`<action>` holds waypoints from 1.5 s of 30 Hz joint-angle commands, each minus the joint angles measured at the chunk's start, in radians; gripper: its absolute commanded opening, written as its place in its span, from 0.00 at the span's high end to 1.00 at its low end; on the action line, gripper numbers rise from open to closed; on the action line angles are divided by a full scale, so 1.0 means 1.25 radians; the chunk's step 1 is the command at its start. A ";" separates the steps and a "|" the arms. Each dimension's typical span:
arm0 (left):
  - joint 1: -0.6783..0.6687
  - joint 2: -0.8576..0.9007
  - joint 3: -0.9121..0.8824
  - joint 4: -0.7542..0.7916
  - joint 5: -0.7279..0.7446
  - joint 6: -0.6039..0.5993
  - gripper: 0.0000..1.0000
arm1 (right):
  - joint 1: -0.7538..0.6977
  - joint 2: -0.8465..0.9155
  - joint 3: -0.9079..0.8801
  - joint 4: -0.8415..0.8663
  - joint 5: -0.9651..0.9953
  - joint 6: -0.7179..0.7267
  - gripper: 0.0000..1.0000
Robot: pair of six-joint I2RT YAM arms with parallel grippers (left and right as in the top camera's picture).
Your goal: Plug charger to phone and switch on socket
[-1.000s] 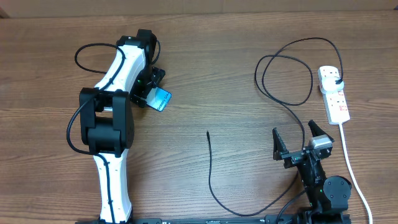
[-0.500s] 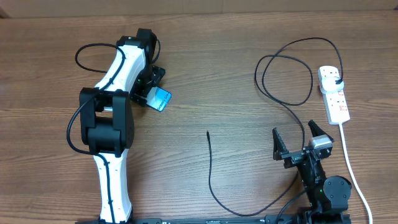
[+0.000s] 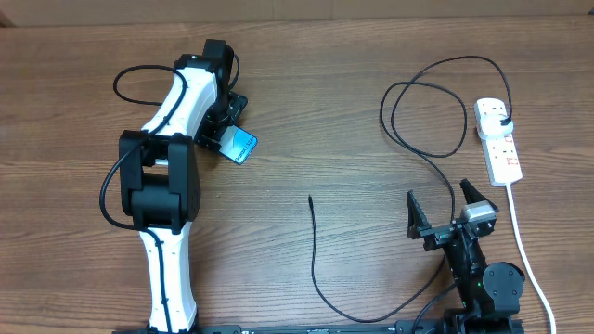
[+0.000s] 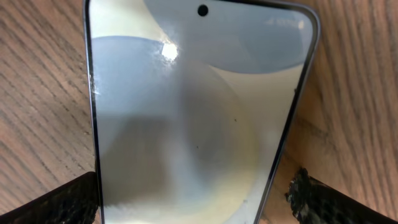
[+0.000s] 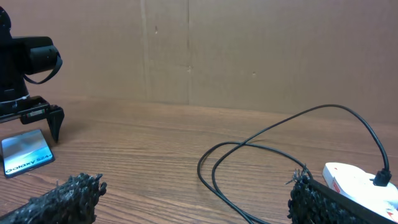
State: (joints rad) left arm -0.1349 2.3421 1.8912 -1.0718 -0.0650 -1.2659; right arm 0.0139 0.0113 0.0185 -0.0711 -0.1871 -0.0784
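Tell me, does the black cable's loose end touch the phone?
Apart. The overhead view shows bare table between the cable's loose end and the phone.

The brown wood-grain table (image 3: 325, 111) looks matt, its surface finely streaked. At ten o'clock on it, the slim dark-edged phone (image 4: 186, 124) has a glossy glass screen that mirrors the light, and a smooth, thin rim. The long thin black charger cable (image 3: 314, 260), running from six towards two o'clock, is matt and rubbery. The white elongated power strip (image 3: 499, 139) at three o'clock is smooth plastic. The right gripper (image 5: 194, 183) has rough, grainy black finger pads (image 5: 62, 196). The left arm (image 3: 186, 93) wears smooth, faintly shiny white plastic shells.
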 commanded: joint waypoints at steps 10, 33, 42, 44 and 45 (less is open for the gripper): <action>0.001 0.020 -0.005 0.014 -0.016 0.028 0.00 | -0.002 -0.007 -0.009 0.004 -0.004 -0.001 0.00; -0.010 0.020 -0.009 0.006 -0.023 0.031 0.01 | -0.002 -0.007 -0.009 0.004 -0.004 -0.001 0.00; -0.010 0.020 -0.034 0.009 -0.022 0.031 0.00 | -0.002 -0.007 -0.009 0.004 -0.004 -0.001 0.00; -0.010 0.020 -0.044 0.015 -0.022 0.031 0.00 | -0.002 -0.007 -0.009 0.004 -0.004 -0.001 0.00; -0.010 0.020 -0.045 0.015 -0.021 0.031 0.00 | -0.002 -0.007 -0.009 0.004 -0.004 -0.001 0.00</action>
State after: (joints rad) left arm -0.1375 2.3455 1.8812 -1.0573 -0.0723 -1.2457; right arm 0.0139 0.0109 0.0185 -0.0708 -0.1871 -0.0784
